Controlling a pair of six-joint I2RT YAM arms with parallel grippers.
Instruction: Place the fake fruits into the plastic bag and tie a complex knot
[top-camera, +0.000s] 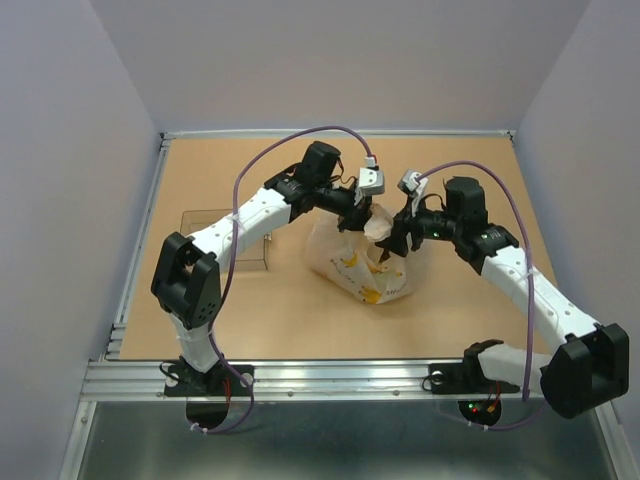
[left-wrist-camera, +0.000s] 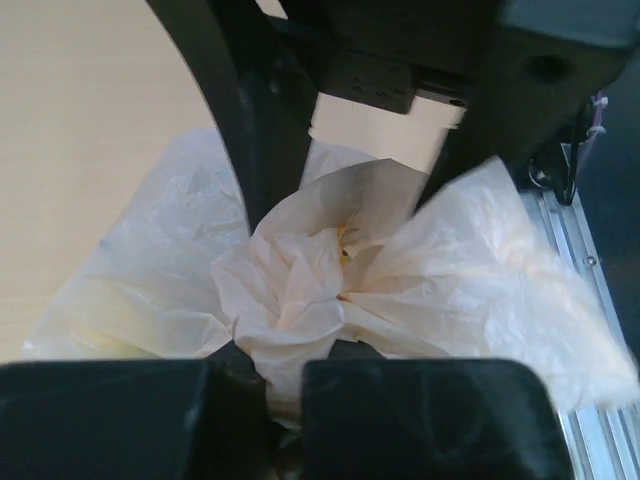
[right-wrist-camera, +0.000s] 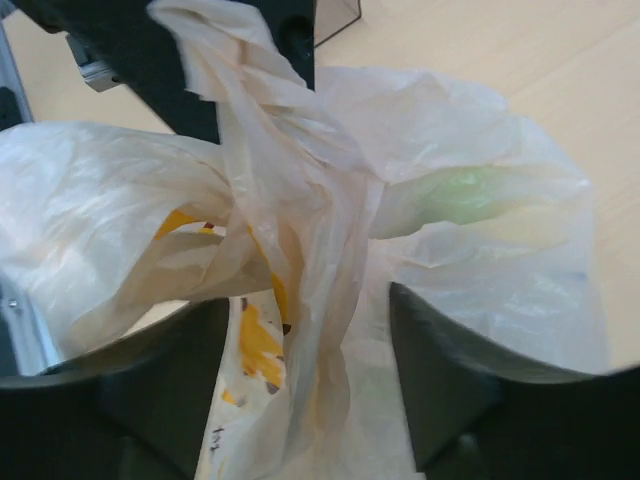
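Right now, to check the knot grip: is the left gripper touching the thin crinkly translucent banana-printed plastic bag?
Touching. The left wrist view shows the bunched plastic bag pinched between the nearly shut fingers of the left gripper.

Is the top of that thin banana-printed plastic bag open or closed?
Gathered shut: the thin banana-printed plastic bag has its neck bunched and twisted into a strand. Whether it is knotted, cannot tell.

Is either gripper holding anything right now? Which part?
The left gripper pinches the plastic bag by its twisted, gathered top. The right gripper is open and holds nothing; its fingers straddle that twisted strand without clamping it.
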